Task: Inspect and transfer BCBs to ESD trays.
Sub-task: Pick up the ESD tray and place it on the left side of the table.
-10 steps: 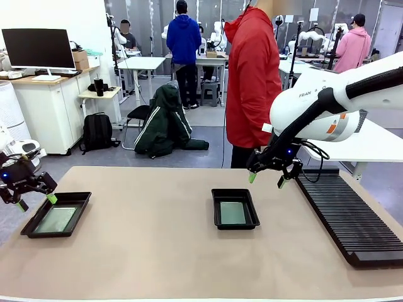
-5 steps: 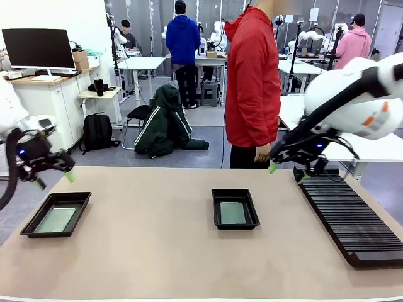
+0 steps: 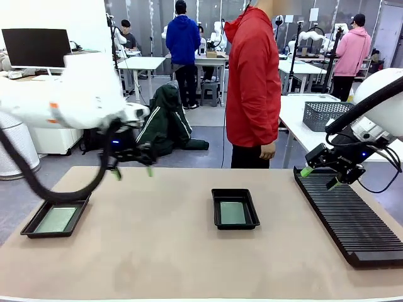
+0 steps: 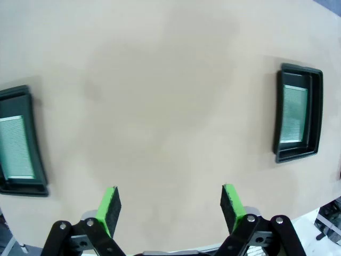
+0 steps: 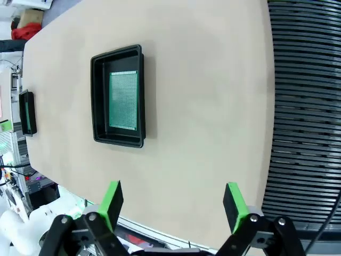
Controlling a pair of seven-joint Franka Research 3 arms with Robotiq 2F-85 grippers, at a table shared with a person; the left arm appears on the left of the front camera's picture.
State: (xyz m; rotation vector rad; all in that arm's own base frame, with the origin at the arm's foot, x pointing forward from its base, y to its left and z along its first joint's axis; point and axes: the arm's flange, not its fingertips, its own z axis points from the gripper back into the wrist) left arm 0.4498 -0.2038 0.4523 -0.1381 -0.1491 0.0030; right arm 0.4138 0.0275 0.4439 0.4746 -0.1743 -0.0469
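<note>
Front view: I am looking across the counter (image 3: pixel 157 251) at two black trays. The left tray (image 3: pixel 56 214) is sitting near the counter's left edge, and one pale-green board (image 3: pixel 56 219) is lying flat on its floor. The middle tray (image 3: pixel 235 208) is sitting near the counter's centre, and a second board (image 3: pixel 232 212) is lying flat inside it. That is making two trays and two boards by my count, one board per tray, the trays well apart.

My left hand (image 3: pixel 133 170) is hanging above the counter between the two trays, toward the far edge, its green pads spread apart and pinching nothing. My right hand (image 3: pixel 319 177) is hanging over the far end of the long black ribbed rack (image 3: pixel 349 214) along the counter's right side, its pads also spread and gripping nothing.

In the left wrist view I am seeing both trays on bare counter, one at each side of the picture, with the spread fingers (image 4: pixel 111 205) rising from the bottom edge. In the right wrist view the middle tray with its board is lying left of the rack, and the other tray is showing small at the far left.

A person in a red jacket (image 3: pixel 253 82) is standing at the far side, one hand (image 3: pixel 269 151) hanging down. A dark mesh basket (image 3: pixel 326 114) is resting on a table behind the rack.
</note>
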